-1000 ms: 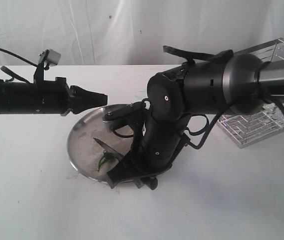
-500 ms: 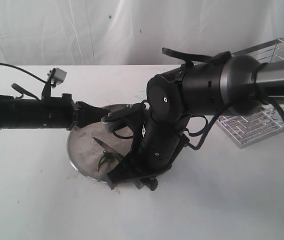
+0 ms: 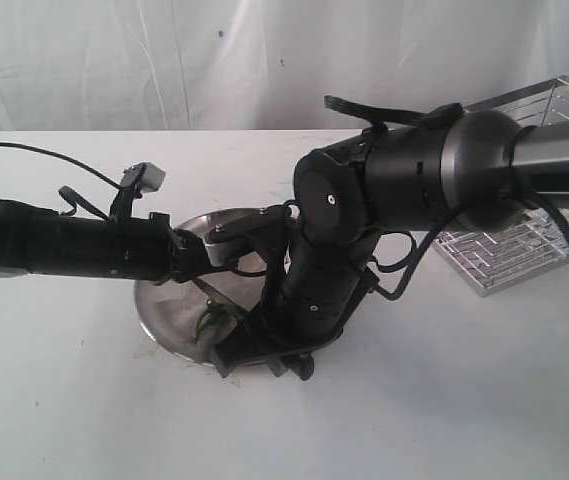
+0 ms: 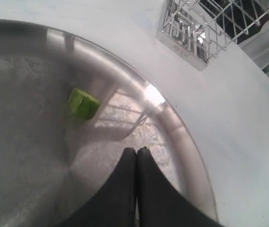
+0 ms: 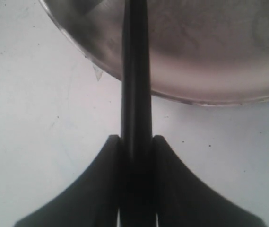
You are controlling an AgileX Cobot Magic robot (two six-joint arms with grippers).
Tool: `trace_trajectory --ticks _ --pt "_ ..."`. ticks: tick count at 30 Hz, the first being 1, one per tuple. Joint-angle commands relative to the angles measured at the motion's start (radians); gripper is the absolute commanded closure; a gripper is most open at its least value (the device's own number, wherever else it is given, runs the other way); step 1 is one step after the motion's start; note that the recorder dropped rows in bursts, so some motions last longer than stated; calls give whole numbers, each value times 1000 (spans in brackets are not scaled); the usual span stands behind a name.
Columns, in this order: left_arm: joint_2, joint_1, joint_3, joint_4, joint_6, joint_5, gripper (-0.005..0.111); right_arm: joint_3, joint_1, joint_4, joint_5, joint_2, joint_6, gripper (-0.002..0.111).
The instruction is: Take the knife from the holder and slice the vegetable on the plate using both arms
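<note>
Clamping the knife (image 5: 135, 71), the right gripper (image 5: 135, 142) holds it across the rim of the plate (image 4: 186, 142) at the tabletop's (image 3: 444, 380) middle. The left gripper (image 4: 136, 156), pinched shut and empty, hovers near a green vegetable chunk (image 4: 82, 104).

Premises: a robot test bench. Evidence: plain white tabletop (image 3: 444, 400); creased white sheet (image 3: 114, 60) hung as a backdrop; black, cabled left arm (image 3: 64, 248) and right arm (image 3: 414, 175). Kitchenware present: one steel plate (image 3: 147, 305) and one wire holder (image 3: 519, 255).
</note>
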Motion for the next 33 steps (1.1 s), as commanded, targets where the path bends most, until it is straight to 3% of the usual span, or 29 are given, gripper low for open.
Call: trace_trajectory --ticks 1,7,21,33 --pt "2 -6 43 -23 35 -45 107 -3 -7 -2 -9 -1 -9 108" --pt "2 -6 86 -23 90 -128 107 -3 -7 -11 -9 -1 -9 108" --pt "2 -6 97 -23 90 -122 107 8 -7 -38 -32 1 22 108" --pt "-60 -6 74 -23 84 -14 107 8 -7 -50 -55 -3 20 108"
